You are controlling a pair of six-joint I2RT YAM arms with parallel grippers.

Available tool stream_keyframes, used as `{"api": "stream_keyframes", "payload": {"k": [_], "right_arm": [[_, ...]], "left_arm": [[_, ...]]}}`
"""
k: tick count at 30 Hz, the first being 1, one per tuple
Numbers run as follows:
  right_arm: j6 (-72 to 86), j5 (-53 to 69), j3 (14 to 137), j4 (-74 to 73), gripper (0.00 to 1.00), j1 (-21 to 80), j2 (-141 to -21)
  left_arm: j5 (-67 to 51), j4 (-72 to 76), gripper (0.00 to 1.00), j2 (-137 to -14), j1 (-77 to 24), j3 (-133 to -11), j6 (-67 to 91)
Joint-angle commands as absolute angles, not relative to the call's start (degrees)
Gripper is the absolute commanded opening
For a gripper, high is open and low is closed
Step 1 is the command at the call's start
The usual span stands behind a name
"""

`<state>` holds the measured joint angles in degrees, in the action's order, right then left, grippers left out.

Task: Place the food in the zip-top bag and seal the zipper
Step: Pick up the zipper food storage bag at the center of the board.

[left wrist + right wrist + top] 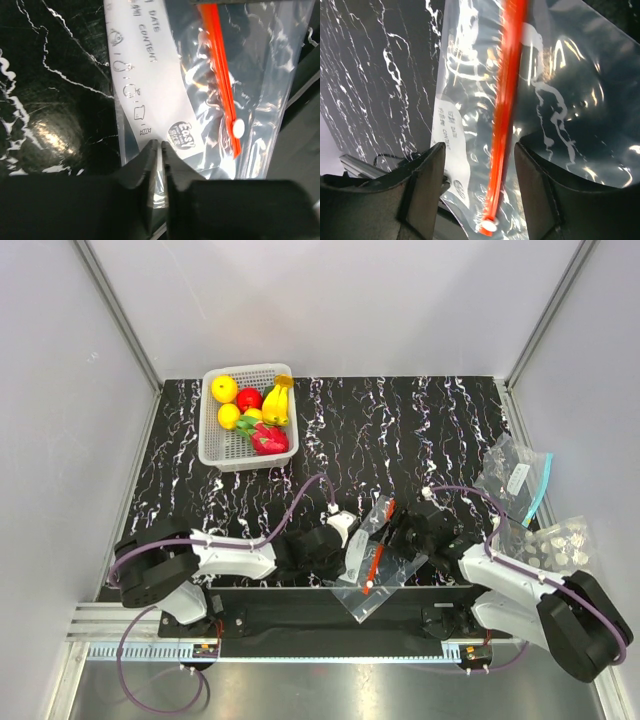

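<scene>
1. Top view: the bag [378, 558] lies flat on the black table [420, 430] at the lower middle of the frame, between my two arms. The fruit [255, 410] sits in the white basket [215, 445] at the upper left, well apart from the bag. My left gripper [345, 548] is at the bag's left edge. My right gripper [398, 538] is at its right side, near the red zipper [378, 545].

2. Left wrist view: my left gripper [160, 150] stands almost clenched at the lower middle. The clear film runs into the slit between the jaws, so I judge I am pinching the bag's edge just below the white label [145, 95]. The film looks thin, floppy and slick. I expect it to fold or slip if I pull hard on it.

3. Right wrist view: my right gripper [480, 185] is released. Its jaws stand wide apart on either side of the zipper and grasp nothing. The zipper runs from the top middle down to the white slider [489, 226] at the bottom. That strip looks like the stiffest part, so I judge the lip right beside it is the best hold for spreading the mouth. The small slider will need a centred pinch. I cannot tell whether the mouth is open. The fruit looks light and smooth, and the round pieces may roll.
</scene>
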<state>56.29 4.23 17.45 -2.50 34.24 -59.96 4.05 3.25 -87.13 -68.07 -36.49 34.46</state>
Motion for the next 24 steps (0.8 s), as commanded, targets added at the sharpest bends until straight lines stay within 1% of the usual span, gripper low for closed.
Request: {"api": "stream_keyframes", "payload": {"k": [1, 2, 4, 7, 11, 14, 15, 18, 19, 21, 22, 24], "right_arm": [[57.22, 4.83, 16.52, 4.21, 0.62, 34.72, -62.04], [57.22, 4.83, 16.35, 4.74, 0.61, 34.72, -62.14], [57.3, 5.1, 16.0, 6.84, 0.57, 34.72, -62.05], [57.13, 5.19, 16.26, 8.08, 0.54, 34.8, -61.0], [56.17, 5.27, 18.1, 7.3, 0.53, 34.8, -60.03], [55.99, 5.54, 18.72, 7.03, 0.49, 34.72, -59.59], [55.9, 5.71, 18.72, 7.03, 0.44, 34.72, -59.42], [55.63, 6.76, 18.54, 7.82, 0.36, 34.72, -59.59], [55.63, 6.94, 18.46, 8.08, 0.32, 34.72, -59.59], [55.72, 7.47, 18.19, 8.52, 0.29, 34.72, -59.15], [55.72, 7.56, 18.02, 8.53, 0.25, 34.72, -58.89], [55.72, 8.0, 17.75, 8.61, 0.21, 34.72, -58.28]], "left_arm": [[0.27, 6.5, 0.08, -89.29, -67.15, -36.04, 35.68], [0.26, 6.76, 0.05, -89.56, -67.15, -35.69, 35.86], [0.26, 7.29, 0.02, -89.82, -67.06, -35.33, 35.95], [-1.4, 7.47, 0.0, -90.44, -67.06, -35.16, 35.86], [-2.28, 7.82, 0.0, -91.4, -67.06, -35.33, 35.42], [-2.46, 7.65, 0.0, -91.67, -67.06, -35.77, 34.98], [-2.46, 7.65, 0.0, -91.58, -67.06, -35.68, 34.81], [-2.46, 7.21, 0.0, -91.58, -67.06, -36.12, 34.46], [-2.37, 7.12, 0.0, -91.67, -67.06, -36.3, 34.37], [-2.2, 6.77, 0.0, -91.67, -67.06, -36.56, 34.28], [-2.11, 6.68, 0.0, -91.67, -67.06, -36.56, 34.28], [-2.2, 6.5, 0.0, -91.58, -67.06, -36.56, 34.28]]}}
